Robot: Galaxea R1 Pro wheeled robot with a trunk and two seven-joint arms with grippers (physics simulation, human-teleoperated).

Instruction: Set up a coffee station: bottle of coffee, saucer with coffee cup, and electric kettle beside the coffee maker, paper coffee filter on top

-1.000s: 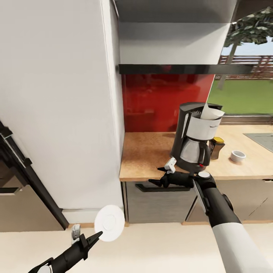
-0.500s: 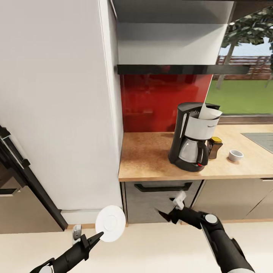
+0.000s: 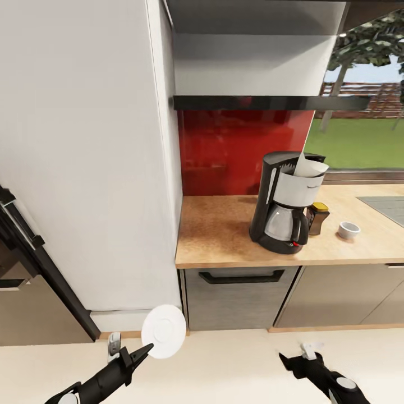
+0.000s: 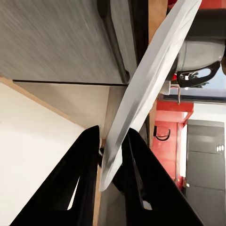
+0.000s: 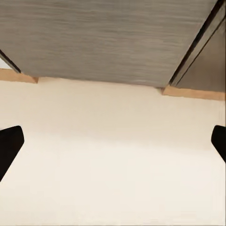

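So the left pincer is low down in front of the cabinets, clamped onto the rim of the saucer. In the left wrist view you can see the two black fingers squeezing the edge of the saucer, which is tipped up almost on its edge rather than lying flat. It hangs over the pale floor, well below and to the left of the coffee maker.

The right pincer is also low, over the floor below the coffee maker. From its wrist view the fingertips sit far apart at either side of the shot, so it's spread wide with nothing in it, facing the grey cabinet front and the floor.

The coffee maker stands on the wood-toned surface, in front of the red backsplash. The paper coffee filter pokes up out of its top. Just to the right of it, partly tucked behind the carafe, is the bottle of coffee with its yellow lid. A bit further right of that, the coffee cup sits on the surface by itself. A black shelf runs along the wall above the coffee maker.
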